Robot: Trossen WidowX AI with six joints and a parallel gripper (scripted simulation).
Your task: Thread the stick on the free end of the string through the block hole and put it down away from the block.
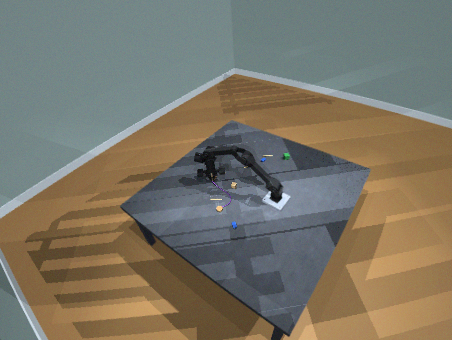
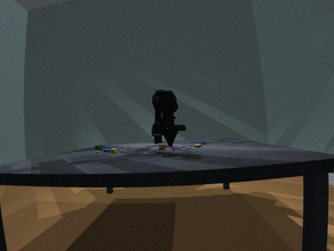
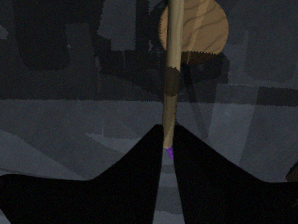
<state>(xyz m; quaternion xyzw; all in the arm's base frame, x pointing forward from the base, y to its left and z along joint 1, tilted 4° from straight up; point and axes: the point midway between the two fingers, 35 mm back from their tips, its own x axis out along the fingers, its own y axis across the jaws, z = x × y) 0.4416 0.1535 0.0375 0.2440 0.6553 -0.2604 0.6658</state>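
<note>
My gripper [image 1: 213,178] [image 2: 171,145] [image 3: 168,132] is shut on the string's stick [image 3: 171,55], low over the table. In the wrist view the stick runs away from the fingertips, with the string [image 3: 170,153] at its near end. The purple string [image 1: 230,196] [image 2: 180,148] curves over the table to the round wooden button [image 1: 219,209] [image 2: 198,145]. The wooden block [image 1: 234,185] [image 2: 162,145] stands apart from the gripper, nearer the arm's base; its hole cannot be made out. No string is seen through it.
A round wooden piece [image 3: 200,30] [image 2: 159,152] lies beyond the fingertips, behind the stick in the wrist view. A loose stick [image 1: 216,199] [image 2: 190,148] lies near the button. Also there are blue pieces [image 1: 234,225] [image 1: 263,160], a green cube [image 1: 286,156] [image 2: 98,147] and a yellow cube [image 2: 114,150].
</note>
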